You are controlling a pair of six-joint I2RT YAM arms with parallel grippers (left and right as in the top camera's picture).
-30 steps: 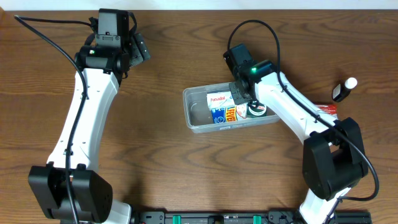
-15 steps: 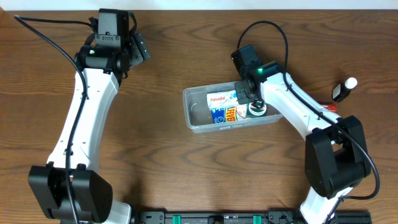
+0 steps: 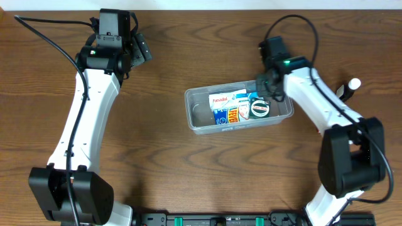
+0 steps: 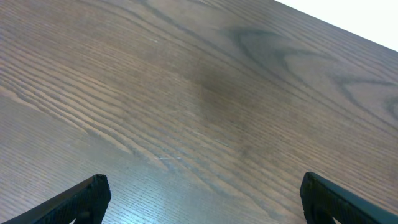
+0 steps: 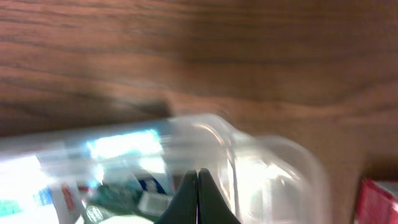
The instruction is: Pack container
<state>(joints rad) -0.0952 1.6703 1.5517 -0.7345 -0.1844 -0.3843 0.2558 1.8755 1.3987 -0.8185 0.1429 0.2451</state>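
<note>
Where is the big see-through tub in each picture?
Overhead: the container sits a little right of the middle.
Left wrist: not in it, only bare wood shows.
Right wrist: the container fills the lower half, blurry, with its rounded corner toward the right.
Shared landmark: the brown wooden table, seen in all three views.

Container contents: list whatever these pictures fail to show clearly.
- Right wrist view: the container and its contents are smeared by blur, so the labels are unreadable.
- Right wrist view: the red box is cut off by the frame's edge.
- Overhead: the dark bottle is partly hidden behind the right arm.
- Overhead: the print on the boxes is too small to read.
</note>
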